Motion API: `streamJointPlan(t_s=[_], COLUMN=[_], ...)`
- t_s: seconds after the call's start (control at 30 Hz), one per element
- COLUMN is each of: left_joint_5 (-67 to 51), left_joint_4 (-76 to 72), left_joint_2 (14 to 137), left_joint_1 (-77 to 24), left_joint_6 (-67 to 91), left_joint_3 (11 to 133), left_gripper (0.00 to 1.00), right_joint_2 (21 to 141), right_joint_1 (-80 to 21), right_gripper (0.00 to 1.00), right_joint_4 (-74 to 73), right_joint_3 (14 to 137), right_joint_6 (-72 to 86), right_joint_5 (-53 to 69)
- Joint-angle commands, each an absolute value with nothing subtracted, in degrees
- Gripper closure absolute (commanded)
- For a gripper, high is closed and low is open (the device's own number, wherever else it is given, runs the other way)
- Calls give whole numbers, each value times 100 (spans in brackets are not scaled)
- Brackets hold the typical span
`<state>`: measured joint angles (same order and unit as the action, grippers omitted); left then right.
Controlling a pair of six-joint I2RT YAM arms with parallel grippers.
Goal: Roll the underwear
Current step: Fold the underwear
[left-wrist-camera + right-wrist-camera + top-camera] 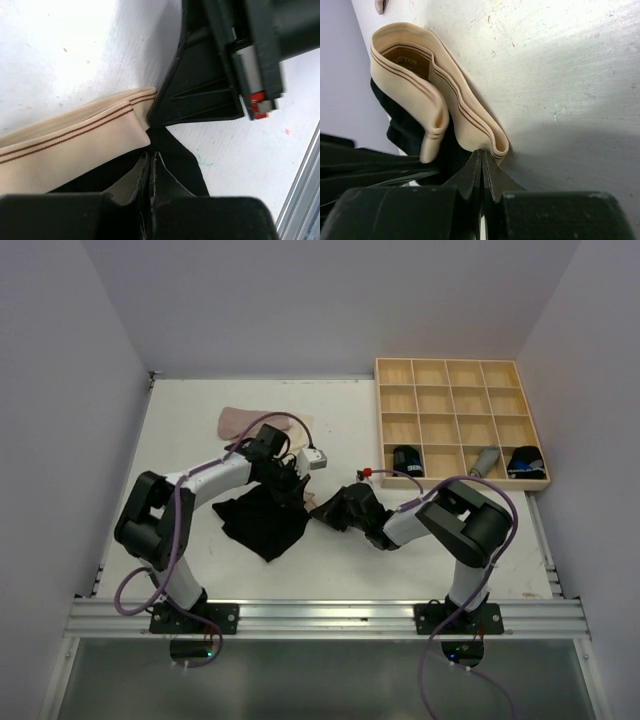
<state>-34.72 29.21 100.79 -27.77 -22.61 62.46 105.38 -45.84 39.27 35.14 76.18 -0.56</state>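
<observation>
Black underwear [262, 525] with a beige striped waistband [415, 75] lies crumpled on the white table between my two arms. My left gripper [292, 484] is at its far right corner, jaws pressed shut on the black cloth [180, 160] beside the waistband [75, 140]. My right gripper [322, 512] meets the garment from the right, shut on a fold of the waistband [482, 152]. In the left wrist view the right gripper [210, 80] stands close above the pinch point. Another pale pink underwear [240, 422] lies flat farther back.
A light wooden tray [462, 362] of square compartments stands at the back right. Its front row holds a black roll [407, 460], a grey roll [485, 460] and a dark roll [523, 462]. The metal rail [330, 615] runs along the near edge.
</observation>
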Motion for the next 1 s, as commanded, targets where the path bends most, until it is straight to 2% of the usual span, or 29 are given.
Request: streamJointPlan(t_s=[0.0, 0.73, 0.97], left_joint_5=[-3402, -3841, -3709], left_joint_4=[3014, 2584, 2426], left_joint_2=[9440, 10186, 10844], left_joint_1=[-2786, -3164, -3164], left_joint_6=[-2180, -2197, -2224], left_joint_3=[6504, 6188, 6108], left_gripper=[100, 100, 100], right_joint_2=[10670, 10354, 10161], right_joint_1=[-4579, -4579, -4579], right_gripper=[99, 98, 98], right_joint_4=[3621, 3129, 3068], right_joint_3=[3375, 3560, 3559], right_joint_6=[7594, 7225, 7076], right_joint_5=[-369, -431, -422])
